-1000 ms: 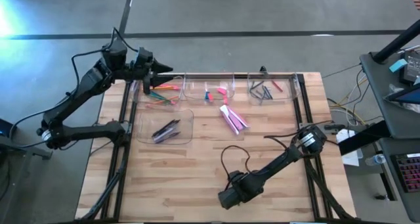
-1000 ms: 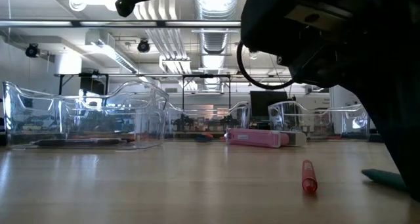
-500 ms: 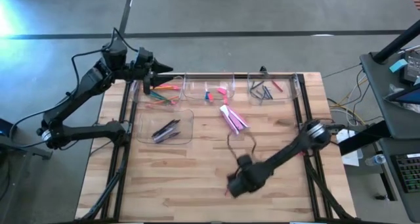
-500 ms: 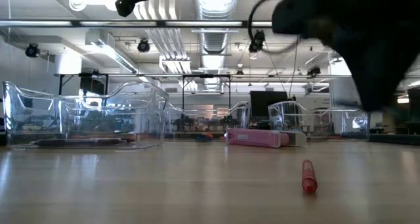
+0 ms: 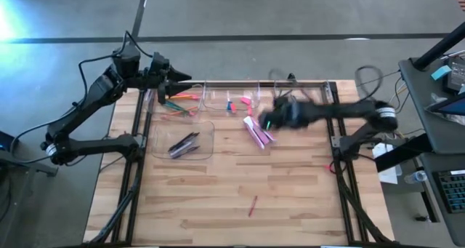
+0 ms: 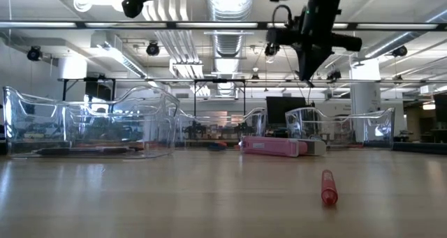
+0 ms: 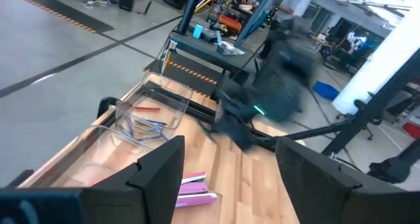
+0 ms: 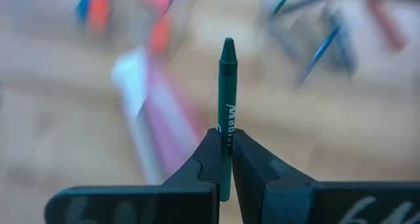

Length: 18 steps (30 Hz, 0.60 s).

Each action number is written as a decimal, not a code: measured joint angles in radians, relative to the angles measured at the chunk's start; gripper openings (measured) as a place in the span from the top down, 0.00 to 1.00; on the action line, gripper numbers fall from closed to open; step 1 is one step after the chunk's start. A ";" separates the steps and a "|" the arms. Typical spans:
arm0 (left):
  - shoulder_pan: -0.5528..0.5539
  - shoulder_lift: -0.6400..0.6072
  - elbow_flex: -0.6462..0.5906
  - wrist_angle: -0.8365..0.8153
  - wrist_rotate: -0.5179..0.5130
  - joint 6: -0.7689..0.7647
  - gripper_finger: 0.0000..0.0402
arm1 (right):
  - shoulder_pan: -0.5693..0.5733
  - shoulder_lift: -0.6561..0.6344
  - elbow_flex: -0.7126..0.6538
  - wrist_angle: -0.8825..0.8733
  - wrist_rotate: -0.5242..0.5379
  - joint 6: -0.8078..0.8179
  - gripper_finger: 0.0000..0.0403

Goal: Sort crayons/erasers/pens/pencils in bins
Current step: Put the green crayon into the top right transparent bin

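The right gripper [image 8: 225, 159] is closed on a green crayon [image 8: 226, 106], pointing straight out past the fingertips. In the high view it hangs above centre, w/ the crayon bin [image 5: 174, 102] just to its right, in the upper right. The left gripper [image 5: 174, 79] waits in the upper left, part open, empty.

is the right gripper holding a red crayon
No, the right gripper is shut on a green crayon; a red crayon lies on the table.

I see three bins [image 5: 231, 100] in a row along the table's [image 5: 218, 190] far edge, erasers [image 5: 259, 132] in the middle one, probably touching each other.
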 joint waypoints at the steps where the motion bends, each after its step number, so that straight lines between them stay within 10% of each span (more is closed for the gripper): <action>1: -0.006 0.000 0.000 0.000 0.001 0.000 0.44 | -0.061 -0.033 -0.022 0.028 0.000 -0.056 0.97; 11: -0.099 -0.001 0.000 -0.002 0.006 -0.026 0.44 | -0.503 -0.175 -0.155 0.190 -0.028 -0.378 0.96; 18: -0.168 0.021 0.000 0.001 0.006 -0.026 0.44 | -0.601 -0.180 -0.144 0.201 -0.126 -0.493 0.72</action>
